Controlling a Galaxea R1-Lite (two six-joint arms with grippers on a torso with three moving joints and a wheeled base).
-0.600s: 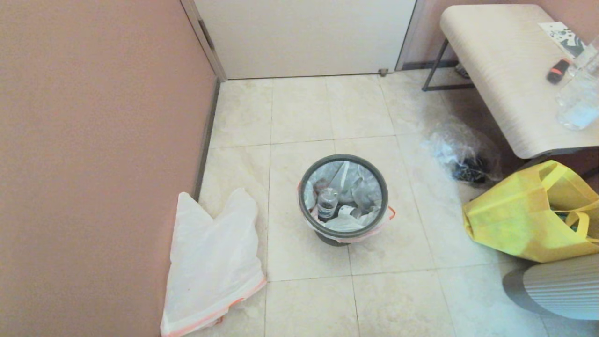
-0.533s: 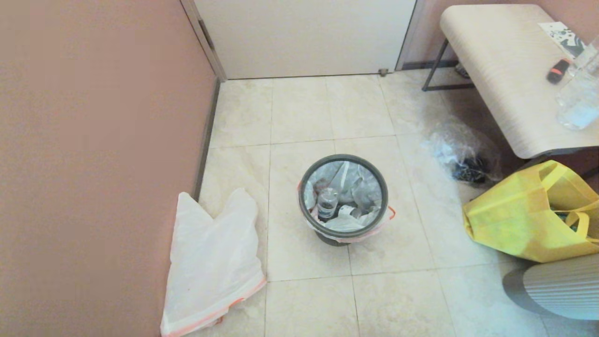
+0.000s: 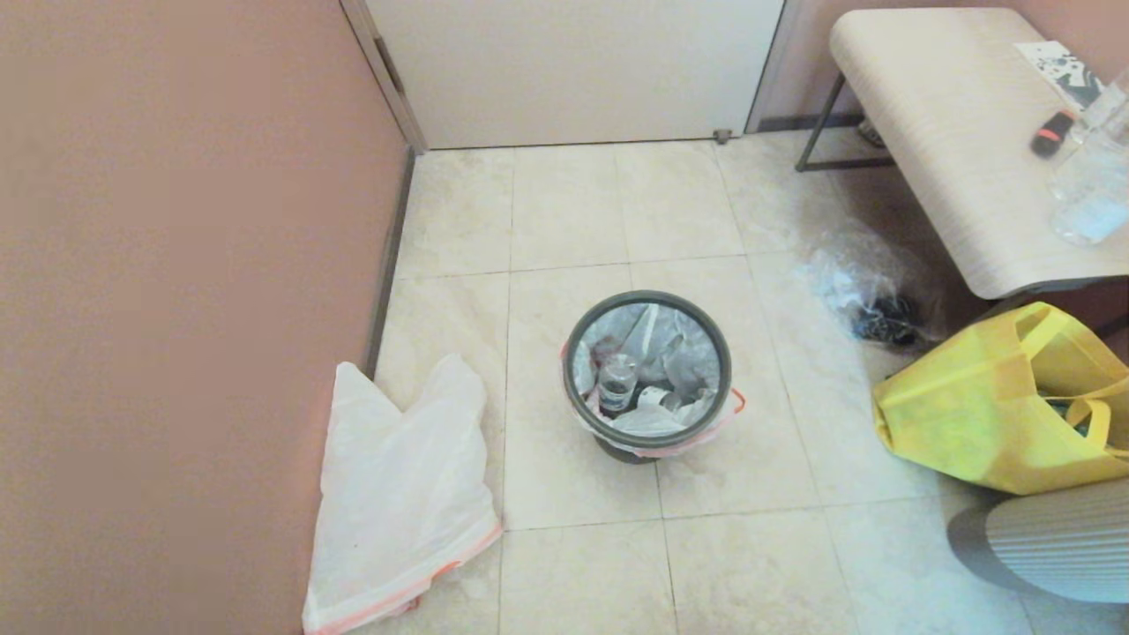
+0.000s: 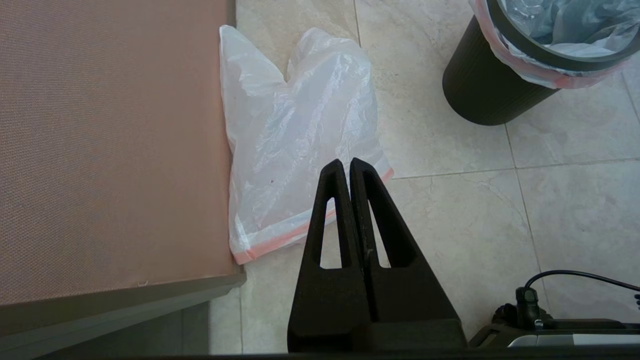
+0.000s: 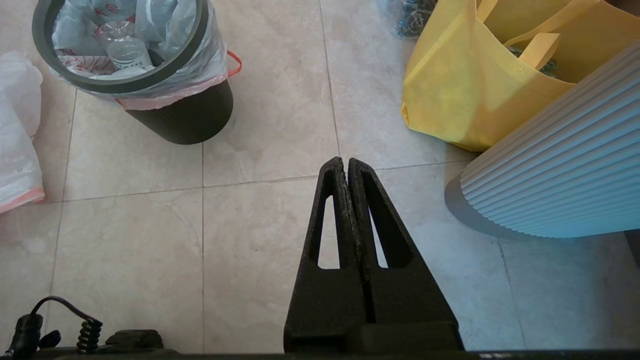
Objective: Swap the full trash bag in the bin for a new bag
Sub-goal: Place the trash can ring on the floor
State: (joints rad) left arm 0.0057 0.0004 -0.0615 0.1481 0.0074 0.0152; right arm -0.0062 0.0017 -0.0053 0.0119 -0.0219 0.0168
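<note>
Black plastic, the bin (image 3: 631, 450) stands on the tiled floor (image 3: 750, 564), its grey hoop (image 3: 647, 300) clamping the full bag (image 3: 648, 370) whose pink rim folds over the outside; a clear bottle (image 3: 616, 381) and wrappers lie within. The new bag (image 3: 401, 494) lies flat on the tiles against the pink wall (image 3: 176, 309).

Neither arm shows in the head view. The left gripper (image 4: 347, 162) hangs above the floor with its fingers (image 4: 334, 210) pressed together on nothing; the new bag (image 4: 295, 150) lies just beyond and under the fingertips, and the bin (image 4: 480, 90) stands well off to one side past them. The right gripper (image 5: 345, 161) is likewise pressed together and empty over bare tile; the bin (image 5: 190, 115) with the full bag (image 5: 130, 45) stands ahead of the fingertips to one side, while a yellow tote (image 5: 465, 90) and a ribbed cylinder (image 5: 560, 170) stand to the other.

A bench (image 3: 953, 141) and a clear bag (image 3: 869, 291) stand beyond the tote (image 3: 979, 414).
</note>
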